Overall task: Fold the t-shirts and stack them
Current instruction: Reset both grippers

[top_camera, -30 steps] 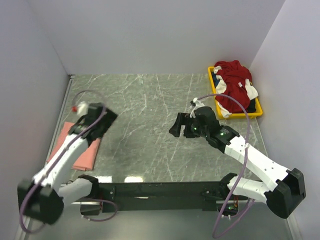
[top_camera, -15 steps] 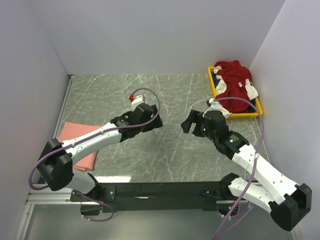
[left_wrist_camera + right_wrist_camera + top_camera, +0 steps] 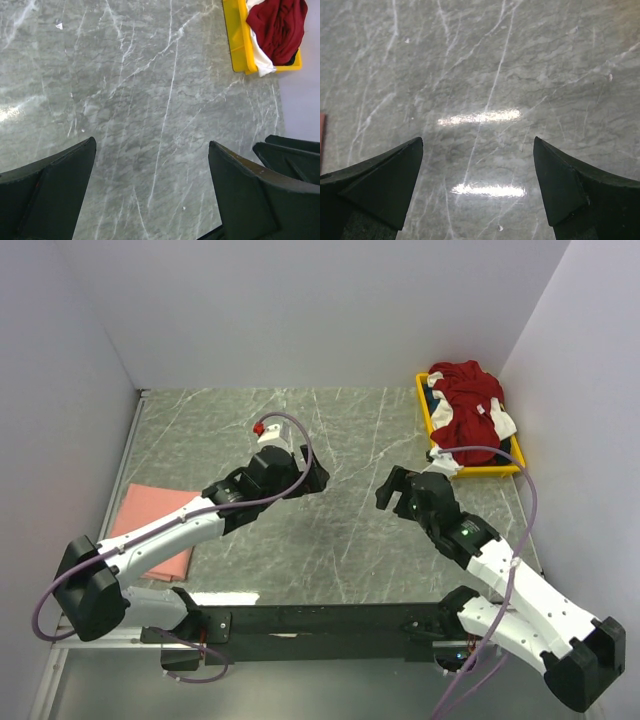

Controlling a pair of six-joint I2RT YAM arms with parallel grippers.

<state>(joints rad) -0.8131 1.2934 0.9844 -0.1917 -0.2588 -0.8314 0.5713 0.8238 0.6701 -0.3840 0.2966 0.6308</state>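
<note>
A folded salmon-pink t-shirt (image 3: 152, 528) lies flat at the table's left edge. A dark red t-shirt with white parts (image 3: 466, 412) is crumpled in the yellow tray (image 3: 424, 408) at the back right, over some dark blue-black cloth (image 3: 430, 399). It also shows in the left wrist view (image 3: 277, 24). My left gripper (image 3: 312, 478) is open and empty over the bare table middle (image 3: 152, 143). My right gripper (image 3: 392, 490) is open and empty just right of it (image 3: 478, 140), facing the left gripper. A sliver of the pink shirt (image 3: 321, 134) shows at the right wrist view's left edge.
The marble table (image 3: 330, 540) lies between grey walls on the left, back and right. The yellow tray (image 3: 234, 40) stands against the right wall. The right gripper's dark body (image 3: 295, 150) shows at the right of the left wrist view. The black arm mount (image 3: 320, 620) runs along the near edge.
My left arm has swung from over the pink shirt at the left to the table's middle. My right gripper has shifted a little to the right. Both stay open.
</note>
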